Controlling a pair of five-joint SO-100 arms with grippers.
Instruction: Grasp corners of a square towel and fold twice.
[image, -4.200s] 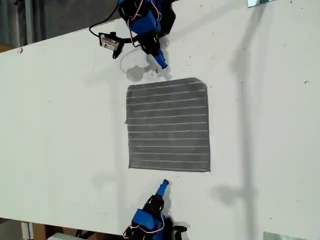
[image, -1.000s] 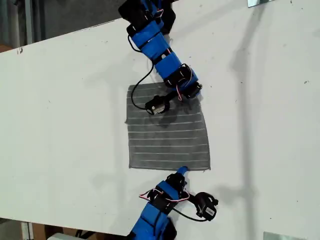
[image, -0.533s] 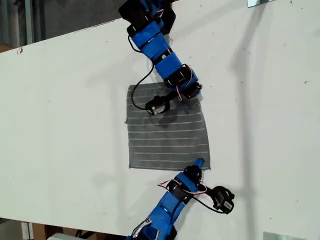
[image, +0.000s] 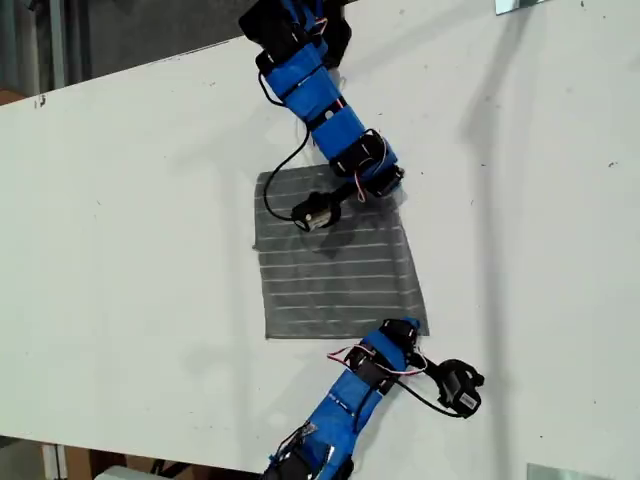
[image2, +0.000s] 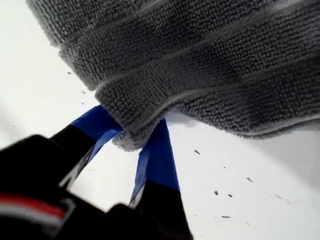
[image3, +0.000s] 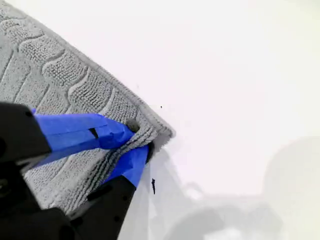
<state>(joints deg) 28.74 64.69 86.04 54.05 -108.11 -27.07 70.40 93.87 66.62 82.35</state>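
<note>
My second gripper (image3: 137, 145) has slid along to the towel's (image: 335, 270) corner (image: 415, 322) — that edge now sits skewed, pulled slightly.

A broad white desk (image: 120, 250) fills nearly the whole exterior view, its surface smooth with a few tiny dark specks and soft grey shadows. Beyond its far edge, at that view's upper left, lies a dim grey floor (image: 130, 30).
</note>
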